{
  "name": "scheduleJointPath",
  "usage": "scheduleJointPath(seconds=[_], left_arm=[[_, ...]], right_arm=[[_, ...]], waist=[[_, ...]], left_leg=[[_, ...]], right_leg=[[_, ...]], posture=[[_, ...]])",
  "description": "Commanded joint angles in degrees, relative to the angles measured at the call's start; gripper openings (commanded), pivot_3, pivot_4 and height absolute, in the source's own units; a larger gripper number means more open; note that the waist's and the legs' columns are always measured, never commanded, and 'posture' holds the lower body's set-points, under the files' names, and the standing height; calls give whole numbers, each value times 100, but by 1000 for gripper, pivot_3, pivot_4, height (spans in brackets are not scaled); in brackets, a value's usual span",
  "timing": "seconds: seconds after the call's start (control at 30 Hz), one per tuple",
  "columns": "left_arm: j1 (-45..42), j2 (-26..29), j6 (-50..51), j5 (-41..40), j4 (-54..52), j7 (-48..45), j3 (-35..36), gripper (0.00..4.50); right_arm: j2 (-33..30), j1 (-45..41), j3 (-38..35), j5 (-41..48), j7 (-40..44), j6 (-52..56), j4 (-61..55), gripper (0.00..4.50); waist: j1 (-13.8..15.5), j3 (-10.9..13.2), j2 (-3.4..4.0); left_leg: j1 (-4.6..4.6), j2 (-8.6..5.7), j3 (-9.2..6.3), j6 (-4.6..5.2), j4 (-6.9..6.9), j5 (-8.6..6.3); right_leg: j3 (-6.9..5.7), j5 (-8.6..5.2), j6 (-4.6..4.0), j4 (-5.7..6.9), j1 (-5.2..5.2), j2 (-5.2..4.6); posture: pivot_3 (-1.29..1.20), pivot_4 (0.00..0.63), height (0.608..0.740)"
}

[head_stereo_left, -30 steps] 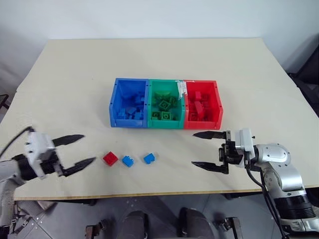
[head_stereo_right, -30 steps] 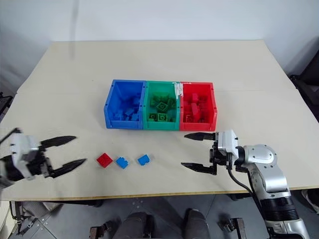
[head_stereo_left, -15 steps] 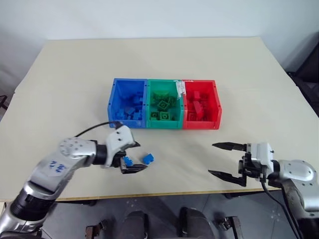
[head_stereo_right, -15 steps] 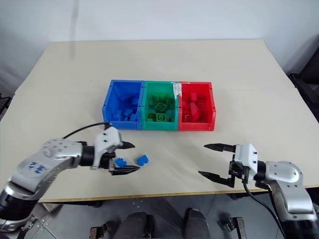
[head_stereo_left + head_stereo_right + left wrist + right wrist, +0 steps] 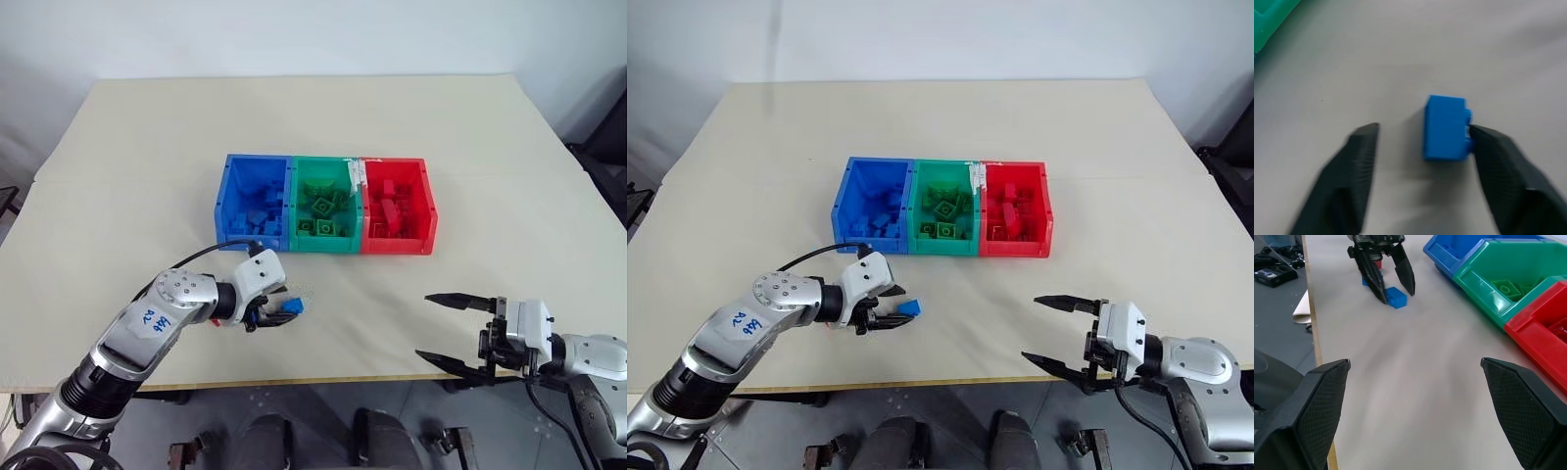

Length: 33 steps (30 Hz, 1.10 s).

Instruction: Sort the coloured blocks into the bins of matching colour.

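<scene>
Right now the left gripper sits low on the table, just in front of the blue bin, with a blue block between its two fingers. Seen from the left wrist, one finger touches the studded side of the block, while the other stands apart from it with bare table between, so the jaws are partly closed around the block but not clamped on it. The block rests on the table, still outside the bins. From the right wrist a second blue block and a bit of red block show behind the left gripper's fingers, close under its wrist.

The bins stand in a joined row mid-table: blue on the robot's left, green bin in the middle, red bin on the right. Each holds a heap of blocks of its own colour.

The right gripper hovers near the front edge of the table on the robot's right, well apart from the bins and the loose blocks. Its fingers are spread wide and hold nothing; it points leftward across the table toward the left gripper
</scene>
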Motion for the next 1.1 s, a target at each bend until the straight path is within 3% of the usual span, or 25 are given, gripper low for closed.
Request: scheduleJointPath(seconds=[0.03, 0.1, 0.13, 0.4, 0.53, 0.87, 1.1], left_arm=[[69, -65, -58, -12, -73, -154, -144, 1628], [92, -76, -129, -27, -86, -202, -93, 958], [104, -82, -167, -35, -88, -220, -54, 906], [231, -524, -1310, -584, 217, -365, 1314, 906], [-660, -1085, -1584, -699, 1146, 385, 2216, 906], [-1672, -1231, -2065, -68, 2659, 518, 1922, 906], [-1419, -1234, -2153, -155, 2489, 645, 2210, 3023]], right_arm=[[-51, -90, 19, 113, 19, -18, -165, 4500], [-71, -173, 30, 119, 14, 0, -115, 4500], [-75, -205, 34, 118, 14, 8, -97, 4500], [573, -456, -46, 492, -930, 347, -412, 4500], [1009, -652, -42, 487, -1595, 395, -553, 4500], [898, -1138, 5, 322, -1709, 359, -338, 4500], [830, -1237, 7, 274, -1601, 319, -207, 4500]], waist=[[3, 0, 0], [0, 0, 0], [-1, 0, 0], [-6, 0, 0], [18, 0, -1], [-15, 0, -1], [-18, 0, -3]], left_leg=[[0, 0, 0, 0, 0, 0], [-1, -1, 0, 0, 0, 0], [0, 0, 0, 0, 1, 0], [-6, 4, -7, -2, 5, 1], [-10, -2, -16, -1, 16, 2], [-15, -5, -2, 0, 24, 2], [-17, -2, 23, 0, 24, 2]], right_leg=[[0, 0, 0, 0, 0, 0], [-1, 0, 0, 0, 0, -1], [0, 0, 0, 1, 0, -1], [-7, 0, 0, 2, -2, 0], [-14, 0, 0, 8, 1, -4], [-14, 2, 3, 13, -3, 0], [-14, 2, 3, 13, -3, 0]], posture=[[0, 150, 740], [0, 150, 740], [0, 150, 740], [0, 150, 740], [0, 150, 740], [0, 150, 740], [0, 150, 740]])
